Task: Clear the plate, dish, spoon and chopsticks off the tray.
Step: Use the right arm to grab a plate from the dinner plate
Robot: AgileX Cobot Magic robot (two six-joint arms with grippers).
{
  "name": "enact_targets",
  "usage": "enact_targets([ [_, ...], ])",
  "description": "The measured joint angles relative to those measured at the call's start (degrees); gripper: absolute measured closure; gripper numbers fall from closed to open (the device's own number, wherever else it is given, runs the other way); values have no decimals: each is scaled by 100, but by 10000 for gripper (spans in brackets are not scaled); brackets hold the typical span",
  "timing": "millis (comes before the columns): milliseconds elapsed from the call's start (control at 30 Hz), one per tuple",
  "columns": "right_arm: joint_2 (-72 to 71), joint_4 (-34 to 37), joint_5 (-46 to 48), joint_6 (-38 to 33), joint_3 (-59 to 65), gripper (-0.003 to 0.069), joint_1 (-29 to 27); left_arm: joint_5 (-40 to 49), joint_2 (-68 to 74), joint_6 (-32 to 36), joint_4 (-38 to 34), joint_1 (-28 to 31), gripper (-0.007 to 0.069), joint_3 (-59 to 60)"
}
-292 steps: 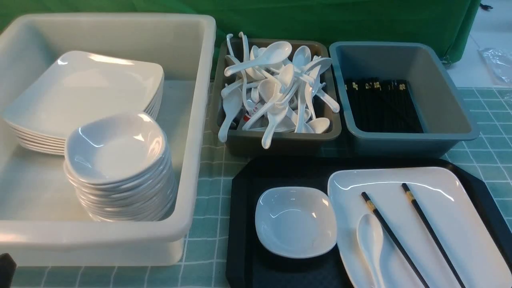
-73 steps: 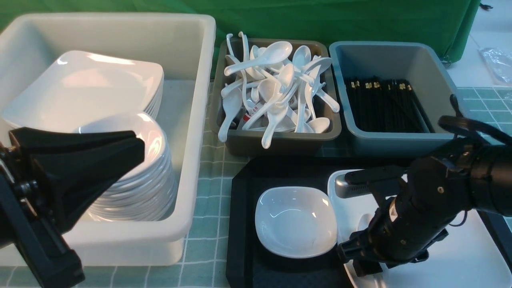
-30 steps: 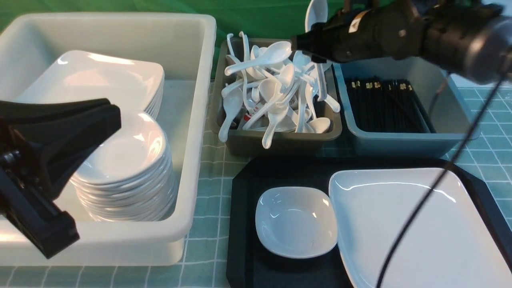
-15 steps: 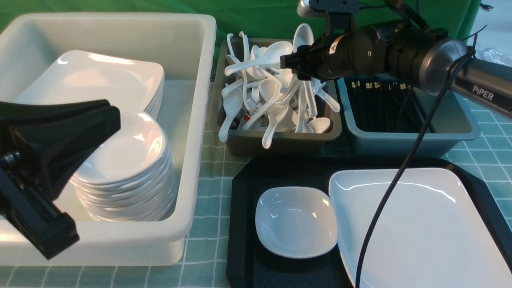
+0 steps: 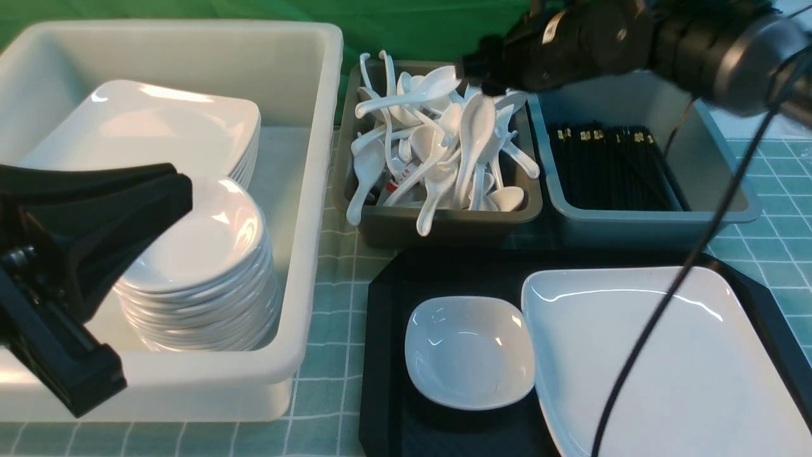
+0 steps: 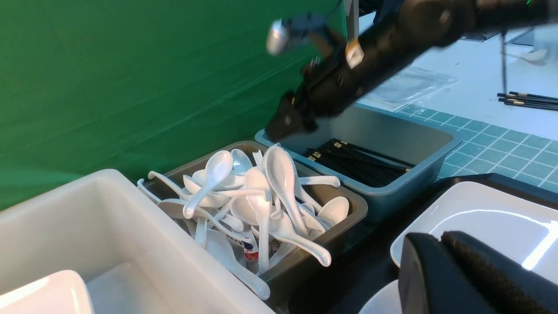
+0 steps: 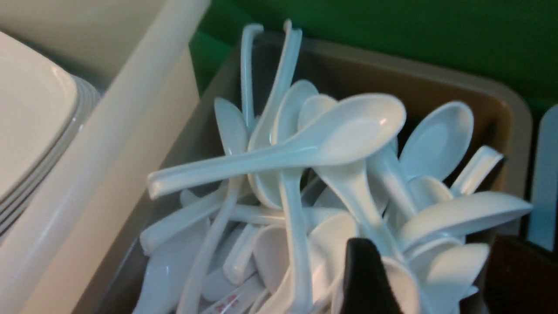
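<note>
Likely slick, stiff and light, the dish (image 5: 469, 352) wanted a pinch at its rim — small, glossy white, rounded-square, sitting on the tray (image 5: 387, 381) just beside the plate (image 5: 660, 362). The left gripper (image 5: 184, 192) had its fingers pressed together; the right gripper (image 5: 482, 79), blurred above the spoons (image 5: 438, 139), I couldn't tell.

The spoon (image 5: 477, 124) is out of the right gripper (image 5: 474, 71) and lies free atop the spoon pile (image 5: 419, 152), directly beneath the claw's tip. The claw itself has risen off the pile.
</note>
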Motion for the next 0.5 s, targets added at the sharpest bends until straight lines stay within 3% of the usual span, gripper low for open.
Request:
enact_targets([
  [233,-662,-6,1365,-506,-8,277,0,241,0,-4,5,0,607,0],
  [300,-922,-46,2242,-681,-8,346,0,392,0,-11,5,0,607,0],
  [400,-1468,-245,3394,-691,248,532,0,619,0,-11,0,0,607,0],
  [500,-1984,-454,3789,-547,977,568,75,758,0,-13,-12,0,607,0],
])
